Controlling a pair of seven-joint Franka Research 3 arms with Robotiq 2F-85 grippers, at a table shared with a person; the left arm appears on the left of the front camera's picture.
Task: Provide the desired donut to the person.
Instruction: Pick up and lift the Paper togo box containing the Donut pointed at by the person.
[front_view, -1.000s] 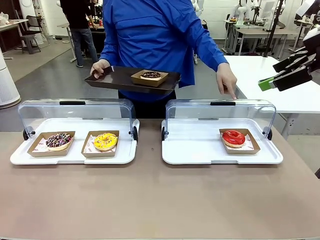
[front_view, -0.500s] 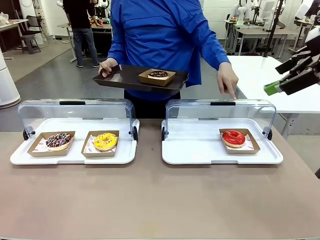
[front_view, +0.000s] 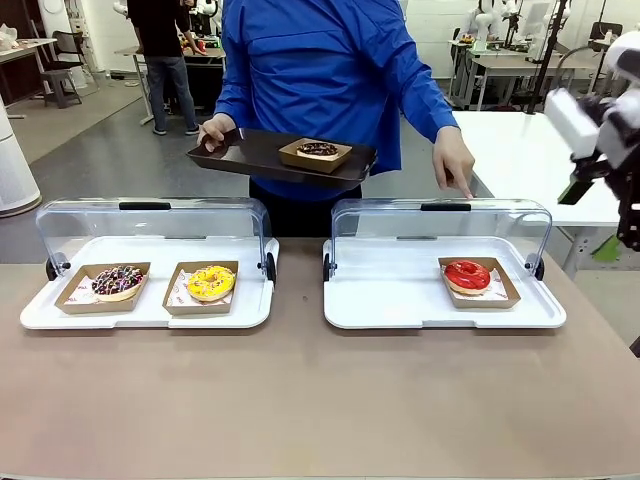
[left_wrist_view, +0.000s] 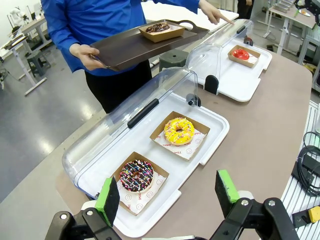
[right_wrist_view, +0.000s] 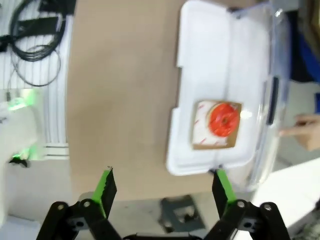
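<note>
A chocolate donut (front_view: 318, 148) is already carried on the tray (front_view: 245, 158) held by the person (front_view: 320, 70), whose other hand (front_view: 455, 160) is pointed at the case (front_view: 390, 295) on the desk (front_view: 300, 400) where the red donut (front_view: 467, 274) lies in its box. That donut, judged the one wanted, is not yet picked up. The right tool (right_wrist_view: 163, 185), coming down off to the right of it, is spread wide, empty; the left tool (left_wrist_view: 167, 195) likewise.
</note>
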